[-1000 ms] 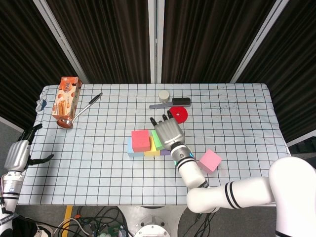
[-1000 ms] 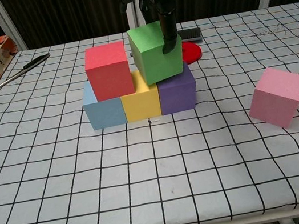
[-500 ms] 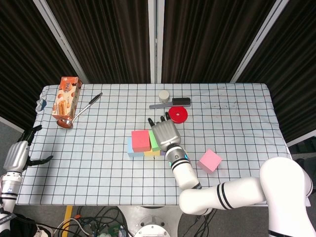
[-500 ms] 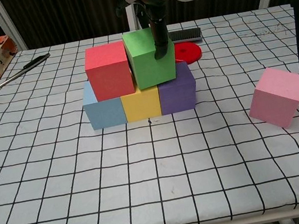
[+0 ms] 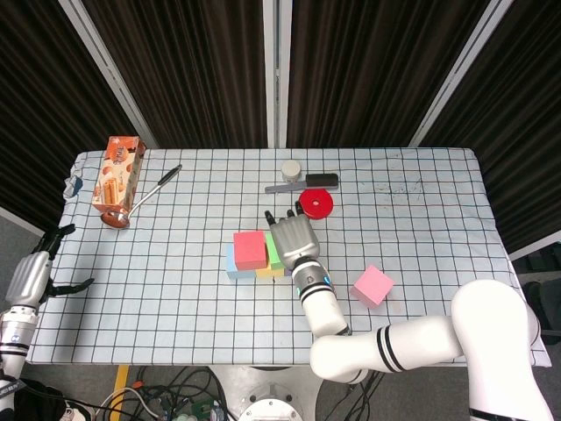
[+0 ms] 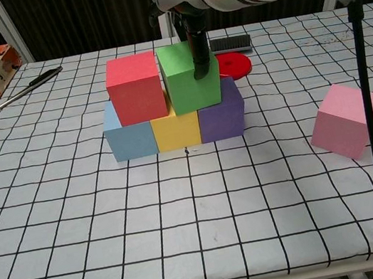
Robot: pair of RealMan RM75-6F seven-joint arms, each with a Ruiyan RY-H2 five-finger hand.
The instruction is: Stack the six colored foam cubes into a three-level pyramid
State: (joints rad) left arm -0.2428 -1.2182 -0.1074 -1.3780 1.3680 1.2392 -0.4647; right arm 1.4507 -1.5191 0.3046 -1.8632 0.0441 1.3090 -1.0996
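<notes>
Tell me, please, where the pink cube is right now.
The pink cube lies alone on the table's right side in the chest view, apart from the stack, right of the purple cube.

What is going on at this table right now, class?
The robot is building a block pyramid. Its right hand grips the green block on the second level, beside the red block. Under them sit the blue block, yellow block and purple block in a row. The pink block lies apart on the cloth, not yet stacked. The left hand hangs idle at the table's edge.
</notes>
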